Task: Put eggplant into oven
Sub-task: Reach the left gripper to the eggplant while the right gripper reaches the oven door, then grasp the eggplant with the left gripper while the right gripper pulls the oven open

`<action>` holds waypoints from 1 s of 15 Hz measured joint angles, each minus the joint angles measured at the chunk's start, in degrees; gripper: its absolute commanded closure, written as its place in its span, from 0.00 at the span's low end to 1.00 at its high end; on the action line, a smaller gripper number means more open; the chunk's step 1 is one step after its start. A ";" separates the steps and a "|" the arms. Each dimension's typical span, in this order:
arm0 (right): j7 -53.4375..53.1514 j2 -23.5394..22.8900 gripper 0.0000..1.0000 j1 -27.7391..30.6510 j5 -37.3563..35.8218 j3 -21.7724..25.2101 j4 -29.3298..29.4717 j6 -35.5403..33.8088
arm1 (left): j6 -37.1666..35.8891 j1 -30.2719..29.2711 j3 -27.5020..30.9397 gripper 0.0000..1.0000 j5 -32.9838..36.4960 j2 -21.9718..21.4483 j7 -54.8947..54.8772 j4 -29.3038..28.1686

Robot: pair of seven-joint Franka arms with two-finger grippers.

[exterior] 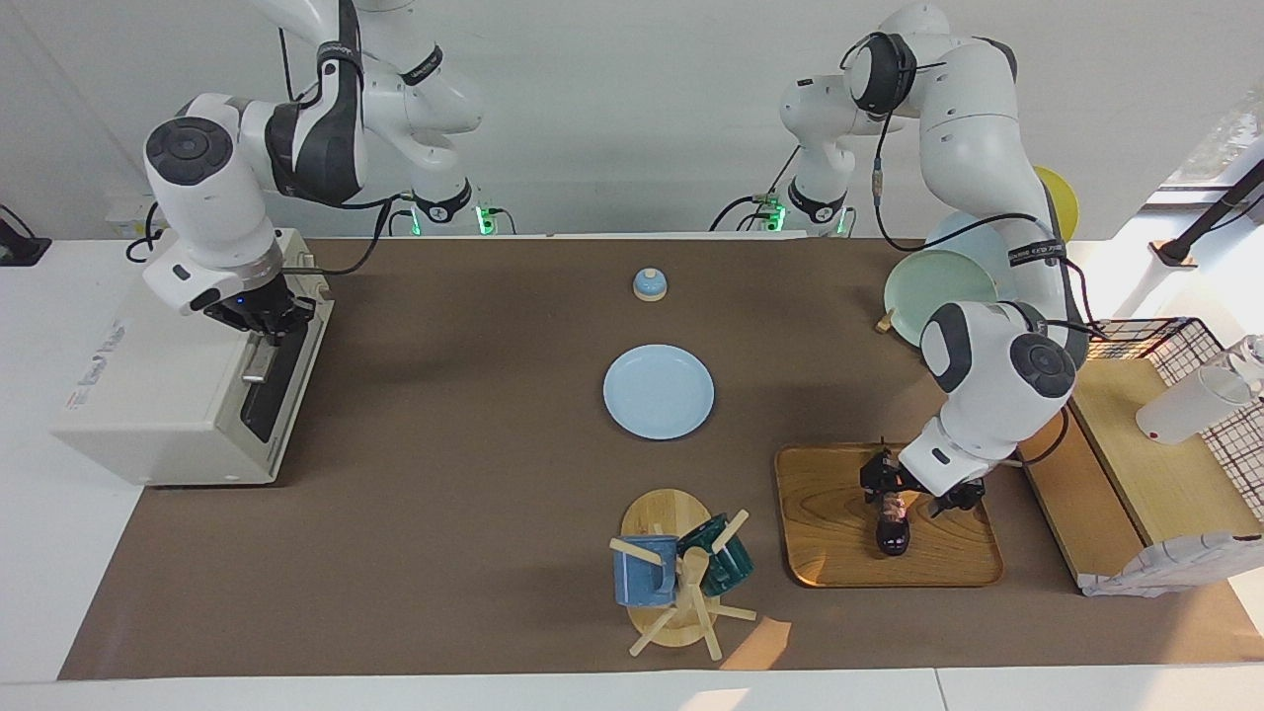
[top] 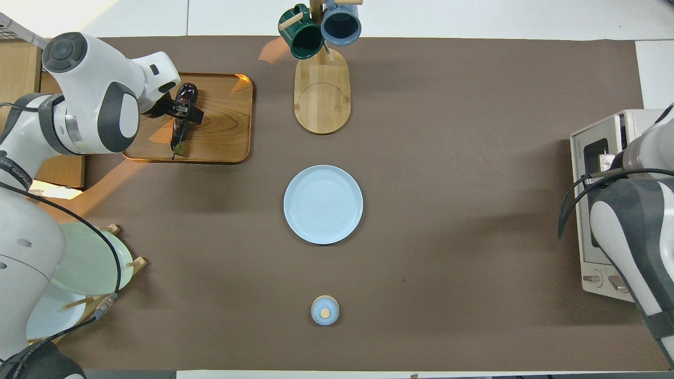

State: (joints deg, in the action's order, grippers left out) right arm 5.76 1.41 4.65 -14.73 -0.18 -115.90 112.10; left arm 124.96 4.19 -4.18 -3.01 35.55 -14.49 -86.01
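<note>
Your left gripper point(exterior: 894, 491) sits low over the eggplant point(exterior: 892, 528), jaws spread wide on either side of it and not yet clamped. The eggplant lies on the wooden tray point(exterior: 829, 533) toward the left arm's end of the table. Your right gripper point(exterior: 265, 321) is at the oven point(exterior: 168, 395) door's handle point(exterior: 257, 361), fingertips clenched together; you can't tell whether they grip the bar. The oven door is slightly open.

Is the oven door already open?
Yes, slightly: in the overhead view the oven has its dark glass door tipped a little open, with the right gripper at the door's top edge.
</note>
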 measured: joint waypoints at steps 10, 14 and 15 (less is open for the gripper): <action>-2.73 -2.76 1.00 -3.99 9.92 -1.00 -8.56 14.72 | -0.81 -0.04 0.13 1.00 0.00 -0.23 -0.51 -0.13; -6.67 -6.58 1.00 -6.11 9.84 -0.81 -10.99 20.29 | -1.74 -0.04 0.10 1.00 -0.11 -0.66 -0.51 0.31; -6.78 -7.38 1.00 -6.09 9.84 -0.74 -11.03 20.79 | -2.93 -0.02 0.05 1.00 -0.67 -1.15 -0.47 0.53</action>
State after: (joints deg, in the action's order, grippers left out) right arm -1.03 -5.97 -1.44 -4.90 -0.92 -126.92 132.89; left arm 122.03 4.18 -4.14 -3.68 34.40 -14.95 -85.48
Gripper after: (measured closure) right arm 0.991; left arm 0.656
